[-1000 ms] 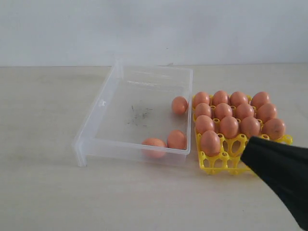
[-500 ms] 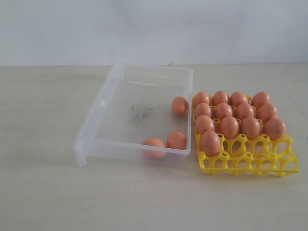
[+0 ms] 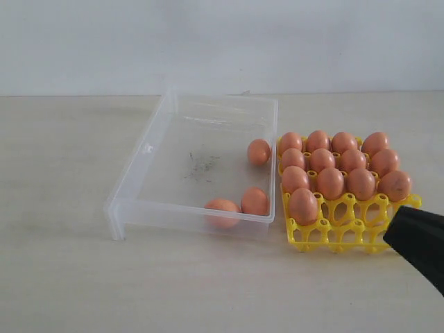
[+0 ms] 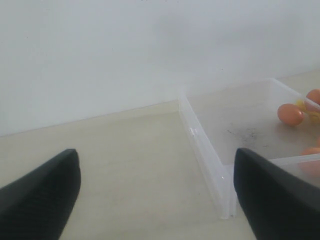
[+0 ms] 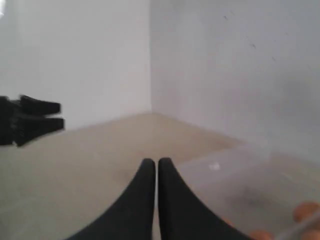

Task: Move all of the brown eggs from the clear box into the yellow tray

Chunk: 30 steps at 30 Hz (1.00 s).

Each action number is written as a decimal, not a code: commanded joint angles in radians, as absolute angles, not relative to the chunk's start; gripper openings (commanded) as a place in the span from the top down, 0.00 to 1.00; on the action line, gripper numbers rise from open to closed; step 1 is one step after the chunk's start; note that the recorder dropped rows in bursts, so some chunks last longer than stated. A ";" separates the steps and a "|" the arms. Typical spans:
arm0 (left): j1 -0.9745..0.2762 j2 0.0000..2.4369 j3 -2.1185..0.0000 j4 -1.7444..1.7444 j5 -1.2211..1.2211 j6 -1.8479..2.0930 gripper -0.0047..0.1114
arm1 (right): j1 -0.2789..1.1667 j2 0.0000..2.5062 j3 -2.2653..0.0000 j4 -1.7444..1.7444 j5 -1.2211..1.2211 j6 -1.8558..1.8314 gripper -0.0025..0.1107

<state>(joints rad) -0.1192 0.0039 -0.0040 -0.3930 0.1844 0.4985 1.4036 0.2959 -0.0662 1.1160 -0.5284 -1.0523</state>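
Brown eggs [image 3: 330, 183]: thirteen sat in the yellow tray [image 3: 345, 230] at three o'clock of the clear box [image 3: 177, 184]; three lay inside it toward four o'clock. The left hand [image 4: 155, 152] was open, the right hand [image 5: 154, 162] closed and empty.

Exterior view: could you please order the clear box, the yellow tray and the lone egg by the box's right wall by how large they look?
1. clear box, largest.
2. yellow tray, clearly smaller.
3. lone egg, smallest by far.
All three sit side by side, so nearness hardly matters.
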 commanded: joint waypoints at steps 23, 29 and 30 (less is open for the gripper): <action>-0.125 0.000 0.000 -0.400 0.178 0.491 0.29 | 0.637 0.000 0.000 1.720 -0.264 -1.658 0.98; -0.125 0.000 0.000 -0.400 0.178 0.491 0.29 | 0.637 0.000 0.000 1.720 -0.264 -1.658 0.98; -0.125 0.000 0.000 -0.400 0.178 0.491 0.29 | 0.637 0.000 0.000 1.720 -0.264 -1.658 0.98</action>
